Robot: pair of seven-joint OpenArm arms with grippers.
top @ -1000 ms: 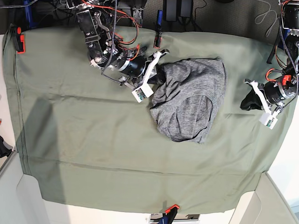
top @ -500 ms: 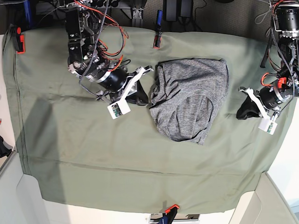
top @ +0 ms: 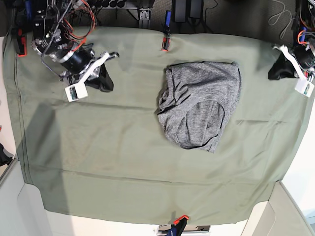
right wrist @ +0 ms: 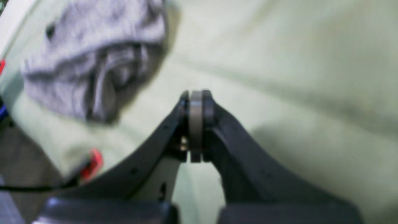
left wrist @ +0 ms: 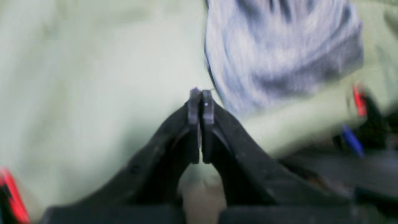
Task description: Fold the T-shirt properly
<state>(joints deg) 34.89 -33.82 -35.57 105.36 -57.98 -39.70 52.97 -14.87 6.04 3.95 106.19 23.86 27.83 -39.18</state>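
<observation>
An olive-green cloth [top: 98, 147] covers nearly the whole work surface in the base view, wrinkled in long shallow creases and pinned at its edges by orange clamps: one at the upper left corner [top: 20, 43], one at the middle of the top edge [top: 165, 43] and one at the bottom edge, right of centre [top: 179, 220]. Above the top edge of the cloth lies a dark floor strip with black equipment and loose cables; pale surfaces show at the lower left and lower right corners of the frame. There are no containers to speak of on the cloth.

The T-shirt [top: 201, 104] lies right of centre in the base view, a heather-grey bundle folded roughly into a rounded heap, bunched and creased along its left side (its sleeves cannot be made out). It lies flat on the cloth and neither arm touches it.

The right gripper [top: 102, 78] hangs over the upper left part of the cloth, well apart from the shirt. In the right wrist view [right wrist: 196, 102] its jaws are pressed together with nothing between them, and the shirt shows blurred at the upper left of that frame [right wrist: 93, 62].

The left gripper [top: 281, 66] sits at the upper right edge of the cloth, also well apart from the shirt. In the left wrist view [left wrist: 200, 96] its jaws are clenched on nothing, with the shirt blurred in the upper right [left wrist: 279, 53].
</observation>
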